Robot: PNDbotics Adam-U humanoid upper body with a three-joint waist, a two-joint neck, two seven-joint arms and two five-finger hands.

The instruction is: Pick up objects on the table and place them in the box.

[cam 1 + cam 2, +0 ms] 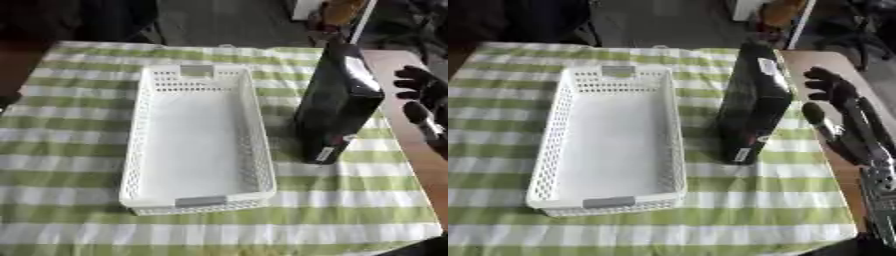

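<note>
Item one, worktop (367, 220): covered by a green and white checked cloth, with bare wood showing along the 3 o'clock edge.

Item two, box (137, 150): white perforated basket, long and shallow, lying at centre-left with its long axis running 12 to 6 o'clock. Nothing is in it.

Item three, black carton (750, 107): tall, glossy, rectangular, standing on its narrow end just beside the box at its 3 o'clock side, leaning a little. A small pale label sits near its lower corner. I judge it stiff-sided and fairly light for its bulk, with a slick surface that could slide between my fingers; standing tall on a small base, it looks ready to topple at a nudge. The best hold seems to be across the two broad faces around mid-height, thumb on one side and fingers on the other.

Item four, my right hand (846, 117): at 3 o'clock of the carton, over the wooden edge, near the carton but not touching it. Fingers are spread and relaxed, holding nothing. The carton stands between this hand and the box.

Item five, my left hand: not visible in either view.
</note>
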